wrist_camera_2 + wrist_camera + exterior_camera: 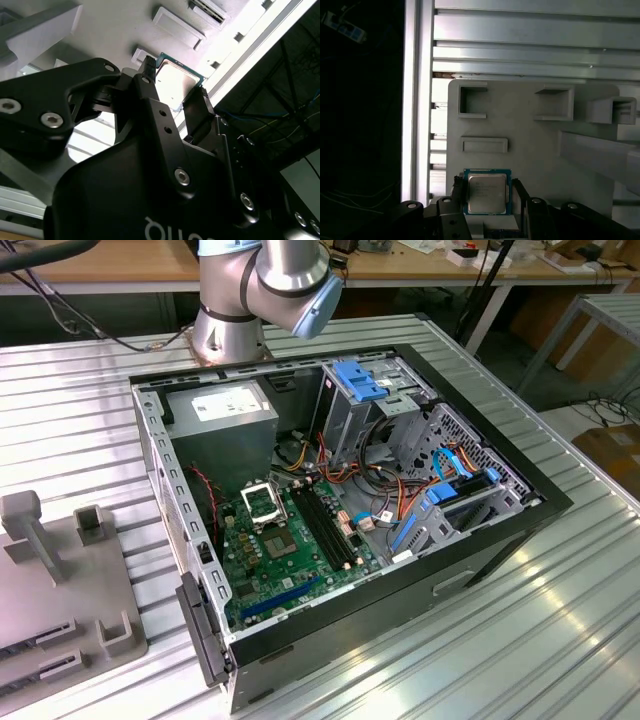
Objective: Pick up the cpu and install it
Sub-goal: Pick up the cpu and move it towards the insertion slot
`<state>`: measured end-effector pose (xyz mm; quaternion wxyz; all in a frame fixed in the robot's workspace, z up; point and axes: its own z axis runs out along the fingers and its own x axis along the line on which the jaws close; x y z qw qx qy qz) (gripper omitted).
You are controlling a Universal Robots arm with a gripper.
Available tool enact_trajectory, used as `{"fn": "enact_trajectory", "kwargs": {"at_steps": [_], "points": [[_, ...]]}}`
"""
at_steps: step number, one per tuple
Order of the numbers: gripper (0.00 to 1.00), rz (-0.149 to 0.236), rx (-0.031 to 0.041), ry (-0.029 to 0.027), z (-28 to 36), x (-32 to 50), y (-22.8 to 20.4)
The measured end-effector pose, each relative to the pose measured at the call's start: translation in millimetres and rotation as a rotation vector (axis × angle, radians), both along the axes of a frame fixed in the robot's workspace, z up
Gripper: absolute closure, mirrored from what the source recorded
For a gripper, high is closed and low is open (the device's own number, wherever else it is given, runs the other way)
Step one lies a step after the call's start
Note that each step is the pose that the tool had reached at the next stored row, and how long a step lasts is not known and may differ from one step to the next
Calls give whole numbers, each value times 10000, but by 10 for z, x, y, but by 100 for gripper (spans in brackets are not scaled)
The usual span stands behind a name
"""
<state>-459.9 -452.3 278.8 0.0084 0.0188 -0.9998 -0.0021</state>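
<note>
- I am the gripper [488, 196], and my jaws are closed on the cpu [487, 191], with one finger [150, 90] against each of two opposite edges.
- In the first wrist view the cpu shows its pale silvery face.
- Behind it lies the grey tray [520, 135] with its rectangular pockets. The cpu hangs clear of the tray.
- In the exterior view the tray sits on the ribbed metal table [480, 660], at the exterior view's left of the open computer case [480, 570].
- The silver-framed socket [262, 502] is on the green board inside the case.
</note>
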Motion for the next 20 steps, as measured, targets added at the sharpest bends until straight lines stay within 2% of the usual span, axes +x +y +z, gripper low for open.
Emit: {"fn": "enact_trajectory", "kwargs": {"at_steps": [20], "points": [[52,0,0,0,54,0,0]]}}
